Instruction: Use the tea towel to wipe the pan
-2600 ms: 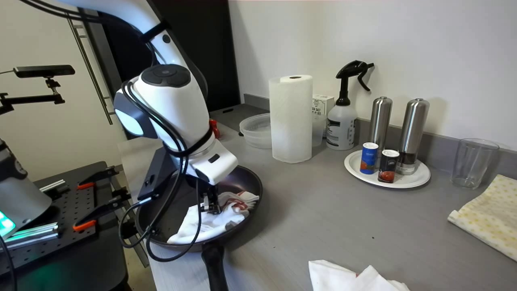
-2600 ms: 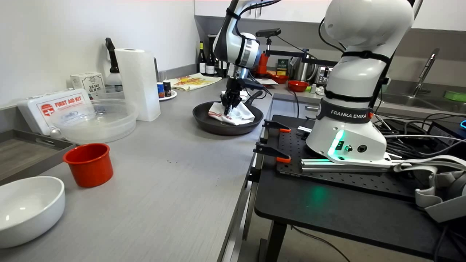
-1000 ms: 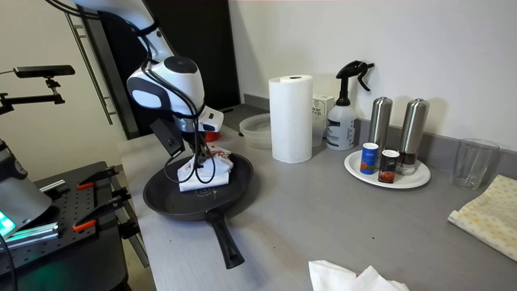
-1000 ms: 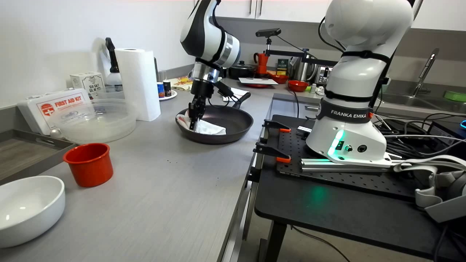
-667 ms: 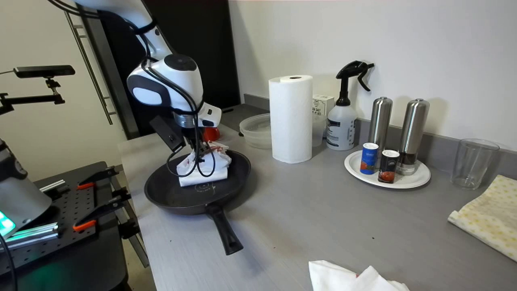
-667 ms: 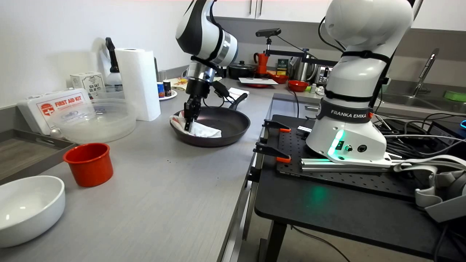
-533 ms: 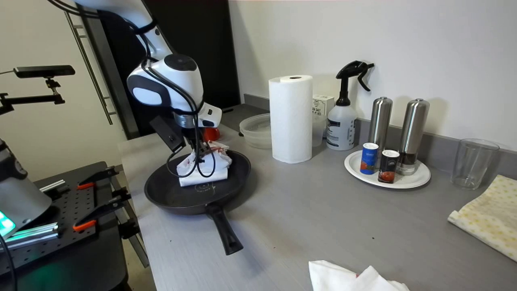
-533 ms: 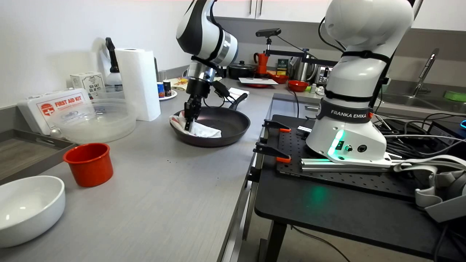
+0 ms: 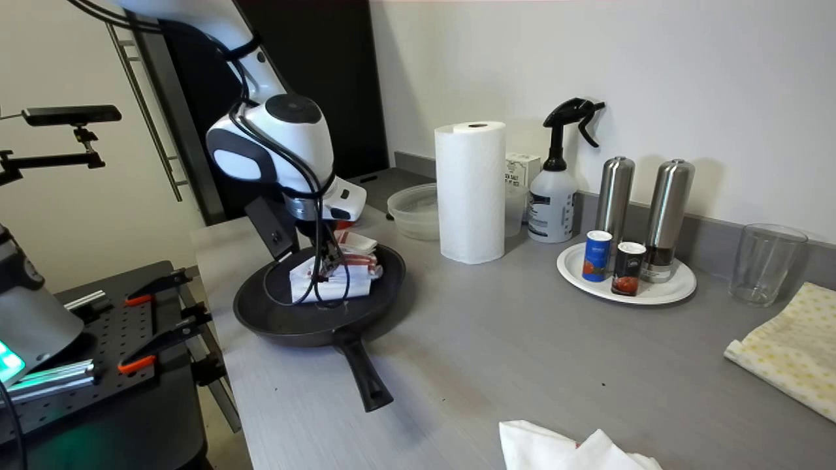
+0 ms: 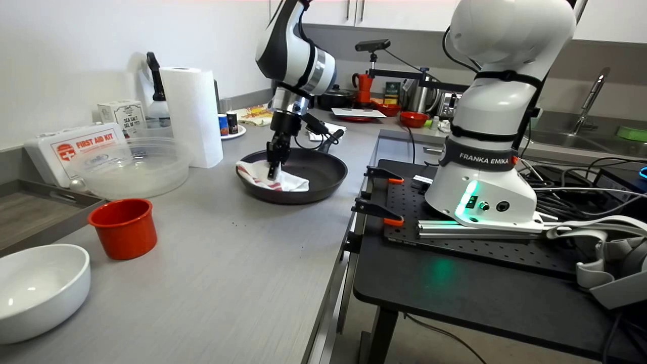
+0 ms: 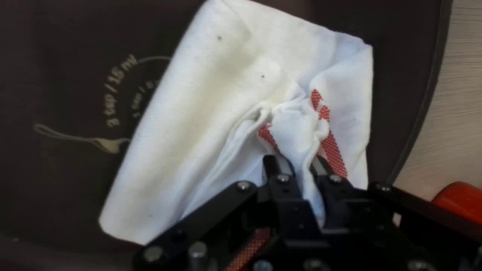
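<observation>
Gripper (image 11: 298, 166) pinches the towel (image 11: 188, 135) at the wrist view's lower centre; probably light and limp, best held where bunched.

The tea towel (image 11: 188, 124) is cloth, the pan (image 9: 281, 318) smooth, the 2 cylinders (image 9: 671, 196) shiny metal.

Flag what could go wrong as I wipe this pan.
The gripper pinches only a bunched fold of the towel, which might slip free. Nothing visibly steadies the pan, so dragging may slide it toward the counter's edge. The cable loops low over the pan and could snag.
</observation>
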You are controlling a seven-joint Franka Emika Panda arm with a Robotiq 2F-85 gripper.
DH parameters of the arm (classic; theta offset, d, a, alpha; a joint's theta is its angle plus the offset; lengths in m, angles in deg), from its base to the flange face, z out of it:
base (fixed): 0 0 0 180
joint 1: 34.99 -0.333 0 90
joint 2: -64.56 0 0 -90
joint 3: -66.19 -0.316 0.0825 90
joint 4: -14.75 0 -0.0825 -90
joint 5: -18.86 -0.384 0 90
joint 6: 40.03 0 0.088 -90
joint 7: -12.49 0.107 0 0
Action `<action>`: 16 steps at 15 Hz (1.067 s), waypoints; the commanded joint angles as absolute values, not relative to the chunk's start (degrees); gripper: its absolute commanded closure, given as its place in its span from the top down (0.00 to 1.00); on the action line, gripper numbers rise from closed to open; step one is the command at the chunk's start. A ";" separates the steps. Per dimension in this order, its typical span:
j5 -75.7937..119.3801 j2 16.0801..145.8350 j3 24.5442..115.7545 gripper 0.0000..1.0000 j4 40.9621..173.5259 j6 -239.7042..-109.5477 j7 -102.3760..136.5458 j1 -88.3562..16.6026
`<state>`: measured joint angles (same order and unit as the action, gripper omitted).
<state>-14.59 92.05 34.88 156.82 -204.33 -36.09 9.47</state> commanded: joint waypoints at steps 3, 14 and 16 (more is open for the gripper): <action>-16.10 91.09 38.74 0.03 157.97 -208.91 -34.92 11.92; -20.94 86.85 39.71 0.03 161.92 -217.34 -33.14 18.16; -20.17 86.64 39.53 0.03 162.26 -216.86 -32.81 17.11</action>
<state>-19.54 88.74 39.95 160.36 -215.71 -34.20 18.57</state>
